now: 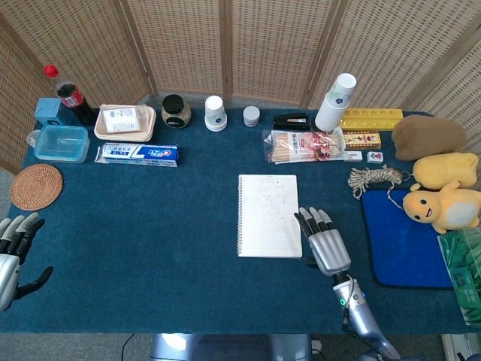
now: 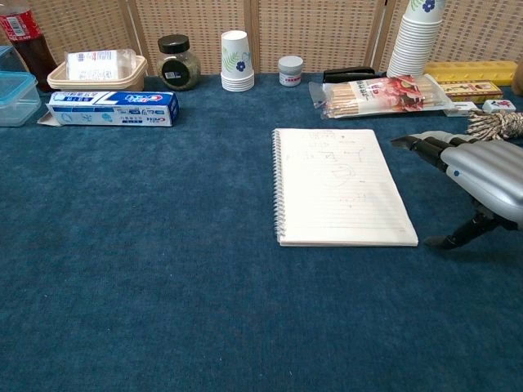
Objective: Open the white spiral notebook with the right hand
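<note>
Left robot hand half off-frame

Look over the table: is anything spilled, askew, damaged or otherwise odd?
Nothing is spilled or visibly damaged. The white spiral notebook lies flat and square, a written page showing. The packet of wooden skewers lies slightly askew, and the twine bundle trails a loose strand. The right hand hovers by the notebook's right edge.
</note>
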### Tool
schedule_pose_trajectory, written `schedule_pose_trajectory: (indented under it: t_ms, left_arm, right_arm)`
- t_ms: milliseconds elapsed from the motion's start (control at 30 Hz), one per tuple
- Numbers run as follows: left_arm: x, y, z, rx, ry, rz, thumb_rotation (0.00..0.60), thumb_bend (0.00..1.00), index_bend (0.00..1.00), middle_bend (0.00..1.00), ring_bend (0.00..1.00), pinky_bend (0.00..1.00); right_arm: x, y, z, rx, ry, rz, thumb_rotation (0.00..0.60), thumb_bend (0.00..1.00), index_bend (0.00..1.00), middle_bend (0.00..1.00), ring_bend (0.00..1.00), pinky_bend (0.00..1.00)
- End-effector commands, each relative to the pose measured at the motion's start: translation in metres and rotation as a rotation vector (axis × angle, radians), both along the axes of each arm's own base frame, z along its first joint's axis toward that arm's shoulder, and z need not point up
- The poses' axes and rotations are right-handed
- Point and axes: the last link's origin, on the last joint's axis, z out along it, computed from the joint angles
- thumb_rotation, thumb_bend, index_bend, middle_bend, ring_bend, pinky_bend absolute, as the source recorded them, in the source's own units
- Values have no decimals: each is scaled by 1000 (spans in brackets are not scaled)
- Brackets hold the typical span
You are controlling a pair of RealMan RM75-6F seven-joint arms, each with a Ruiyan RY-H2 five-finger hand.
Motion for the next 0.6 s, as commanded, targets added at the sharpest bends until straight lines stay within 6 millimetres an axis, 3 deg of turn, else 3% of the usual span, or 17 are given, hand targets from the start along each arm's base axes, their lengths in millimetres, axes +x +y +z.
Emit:
schedule_pose_trajectory:
  t_ms: [33,600]
  left_arm:
    - [-2,0,0,1,-2,7,600,252,101,46,0,0]
    - [-8,-2,0,4,-14,15,600,253,99,44,0,0]
  right_arm:
    - [-2,1,-3,9,9,1,600,120,31,105,39,117]
    - [-5,0,-10,26,27,13,600,119,31,106,39,118]
